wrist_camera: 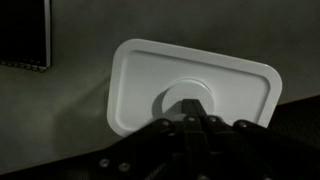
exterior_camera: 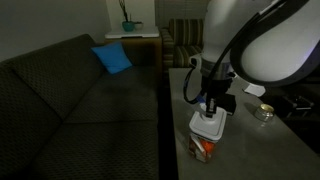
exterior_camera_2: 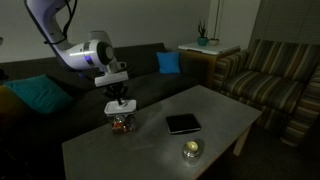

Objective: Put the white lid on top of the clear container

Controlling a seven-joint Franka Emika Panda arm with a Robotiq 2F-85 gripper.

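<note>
The white lid (wrist_camera: 195,75) lies flat on the clear container (exterior_camera: 203,148), which stands near the table's edge by the sofa; orange and red items show through its walls. Both show in both exterior views: the lid (exterior_camera: 207,124) (exterior_camera_2: 118,107) caps the container (exterior_camera_2: 123,124). My gripper (wrist_camera: 186,110) points straight down over the round centre of the lid, with its fingers drawn together and their tips at the lid's surface. It shows in both exterior views (exterior_camera: 208,106) (exterior_camera_2: 120,98). The tips pinch nothing.
A black flat square object (exterior_camera_2: 183,124) lies mid-table and shows in the wrist view's corner (wrist_camera: 22,35). A small round shiny dish (exterior_camera_2: 191,150) (exterior_camera: 263,112) sits further out. A dark sofa (exterior_camera: 70,90) with a blue pillow (exterior_camera: 112,58) runs along the table.
</note>
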